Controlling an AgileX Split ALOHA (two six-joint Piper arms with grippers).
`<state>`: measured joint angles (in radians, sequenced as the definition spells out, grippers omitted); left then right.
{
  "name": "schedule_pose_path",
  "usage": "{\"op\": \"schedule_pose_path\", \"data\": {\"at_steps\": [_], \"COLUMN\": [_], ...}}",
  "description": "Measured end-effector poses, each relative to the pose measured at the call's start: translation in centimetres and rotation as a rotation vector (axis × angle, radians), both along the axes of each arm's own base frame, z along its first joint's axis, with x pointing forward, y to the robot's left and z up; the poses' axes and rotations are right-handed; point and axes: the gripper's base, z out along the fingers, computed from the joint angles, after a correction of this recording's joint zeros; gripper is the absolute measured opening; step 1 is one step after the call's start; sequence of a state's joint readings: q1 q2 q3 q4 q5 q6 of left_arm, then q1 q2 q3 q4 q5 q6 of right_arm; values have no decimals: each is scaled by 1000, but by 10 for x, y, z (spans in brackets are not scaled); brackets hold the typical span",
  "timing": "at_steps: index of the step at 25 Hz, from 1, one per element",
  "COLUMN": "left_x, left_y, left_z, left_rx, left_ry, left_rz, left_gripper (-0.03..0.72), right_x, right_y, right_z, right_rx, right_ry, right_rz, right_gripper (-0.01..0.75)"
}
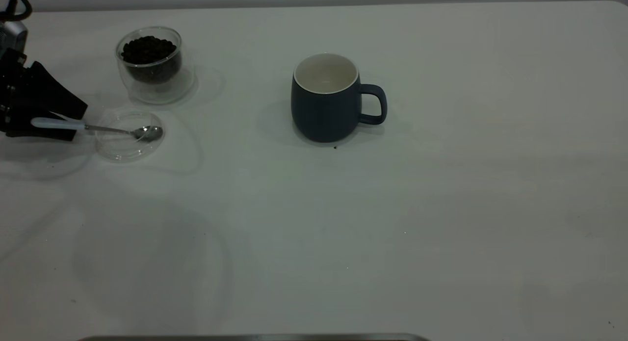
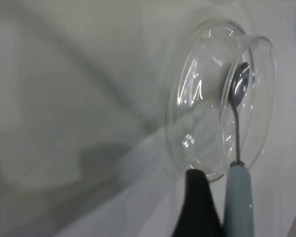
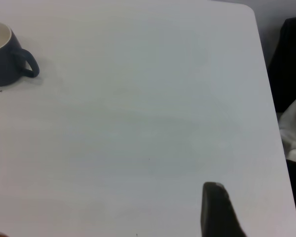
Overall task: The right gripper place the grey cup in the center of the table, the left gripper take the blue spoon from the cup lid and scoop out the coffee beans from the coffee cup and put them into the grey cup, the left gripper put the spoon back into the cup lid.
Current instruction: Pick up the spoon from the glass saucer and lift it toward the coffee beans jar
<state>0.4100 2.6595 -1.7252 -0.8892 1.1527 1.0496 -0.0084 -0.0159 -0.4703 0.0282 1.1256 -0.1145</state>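
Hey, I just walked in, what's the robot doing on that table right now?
The left gripper is at the table's left edge, its fingers around the pale handle of the blue spoon, whose bowl lies in the clear cup lid. Just behind the lid stands the glass coffee cup, full of coffee beans. The grey cup sits upright near the middle of the table, empty, handle toward the right arm's side. Only one finger of the right gripper shows, far from the mug.

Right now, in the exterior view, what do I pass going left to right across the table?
left gripper → blue spoon, its bowl lying in the cup lid → coffee cup holding coffee beans → grey cup.
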Motion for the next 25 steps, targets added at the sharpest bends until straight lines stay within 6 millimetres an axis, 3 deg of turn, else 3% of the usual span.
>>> {"op": "schedule_pose_path", "data": {"at_steps": [12,18,25], "left_x": [0,2,12], "left_y": [-1,2,17], "left_z": [1,7,40], "left_rx": [-16,4,111], "left_ry": [4,19,3], "left_rz": [4,12,12], "left_gripper": [125,120,120], "right_x": [0,0,0], "right_y": [0,0,0], "right_z": [0,0,0], "right_rx": [1,1,0], "right_ry": [1,1,2], "right_rz": [0,0,0], "right_gripper": [363,363,363]}}
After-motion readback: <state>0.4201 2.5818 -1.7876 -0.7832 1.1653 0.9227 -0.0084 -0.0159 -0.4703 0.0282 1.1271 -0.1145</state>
